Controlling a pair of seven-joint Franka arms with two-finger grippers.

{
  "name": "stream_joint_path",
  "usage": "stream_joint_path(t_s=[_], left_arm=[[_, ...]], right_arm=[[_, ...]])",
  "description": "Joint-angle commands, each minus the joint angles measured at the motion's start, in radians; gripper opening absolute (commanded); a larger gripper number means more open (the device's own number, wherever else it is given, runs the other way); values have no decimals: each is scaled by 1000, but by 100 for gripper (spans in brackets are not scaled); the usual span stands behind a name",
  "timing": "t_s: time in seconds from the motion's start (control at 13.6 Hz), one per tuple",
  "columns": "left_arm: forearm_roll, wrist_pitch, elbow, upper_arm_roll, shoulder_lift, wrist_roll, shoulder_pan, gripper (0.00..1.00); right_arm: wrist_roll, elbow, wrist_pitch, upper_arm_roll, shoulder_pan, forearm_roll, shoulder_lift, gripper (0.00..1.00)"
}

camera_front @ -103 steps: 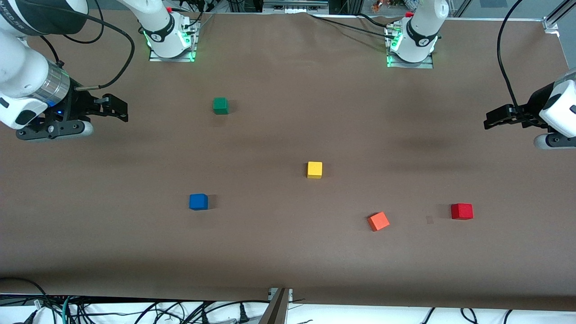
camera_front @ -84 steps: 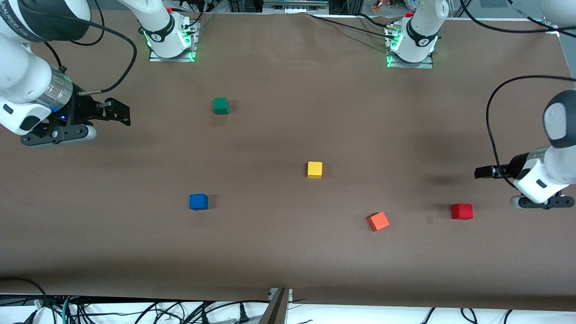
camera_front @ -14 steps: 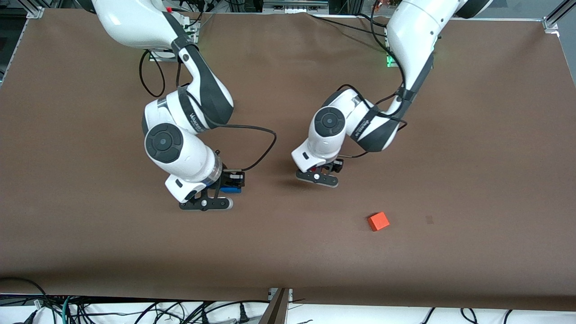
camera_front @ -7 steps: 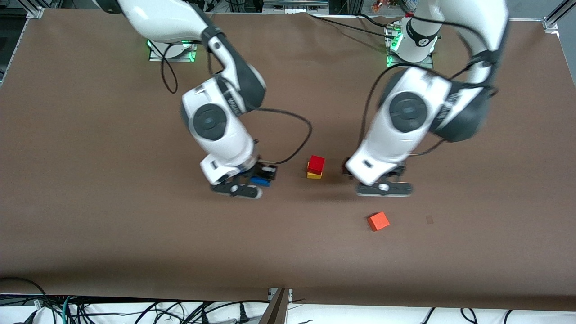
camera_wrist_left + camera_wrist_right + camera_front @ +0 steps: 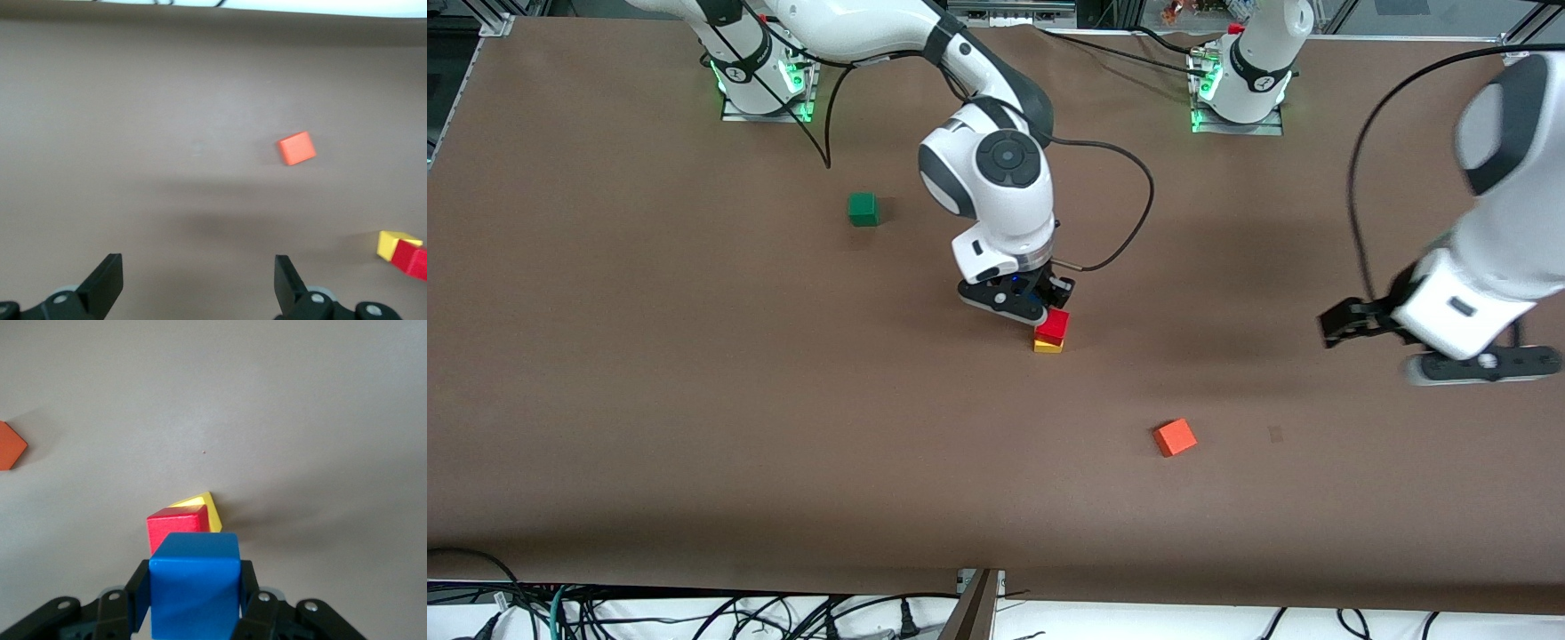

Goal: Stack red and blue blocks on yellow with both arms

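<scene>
The red block (image 5: 1053, 325) sits on the yellow block (image 5: 1048, 346) in the middle of the table. Both also show in the right wrist view, red (image 5: 177, 525) on yellow (image 5: 205, 505), and in the left wrist view, red (image 5: 411, 261) and yellow (image 5: 392, 243). My right gripper (image 5: 1049, 302) hangs just above and beside the stack, shut on the blue block (image 5: 194, 577); the hand hides the blue block in the front view. My left gripper (image 5: 1347, 322) is open and empty over the table toward the left arm's end, its fingers (image 5: 107, 283) wide apart.
An orange-red cube (image 5: 1175, 437) lies nearer to the front camera than the stack; it shows in both wrist views too (image 5: 297, 148) (image 5: 8, 445). A green cube (image 5: 863, 209) sits toward the right arm's base. Brown table (image 5: 694, 400) all round.
The right gripper has carried the blue block across to the red-on-yellow stack. The left arm has pulled away from the stack toward its own end of the table, open and empty.
</scene>
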Motion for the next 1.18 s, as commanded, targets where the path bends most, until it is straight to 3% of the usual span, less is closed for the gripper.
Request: stream_joint_path(t_s=[0.0,0.29,0.44,0.59,0.96,1.1], left_arm=[[-14,-61,-25,-3,-38,27,13,100],[-29,-100,-144,2,-162,36,56,100],[-102,-87,-185,54,-190,42,56,100],[-115,-89,-188,59,-185,44,59,100],[-117,-87,-180,59,-171,44,58,100],[-115,-87,-179,51,-170,44,56,100]], right_arm=[[50,82,38,-10,-1,-16,63,42],[63,82,98,-20,25,-17,94,43],[63,82,115,-21,25,-17,99,44],[64,82,113,-19,27,-17,99,45],[63,82,116,-24,25,-17,97,68],[63,82,116,-25,25,-17,97,98]])
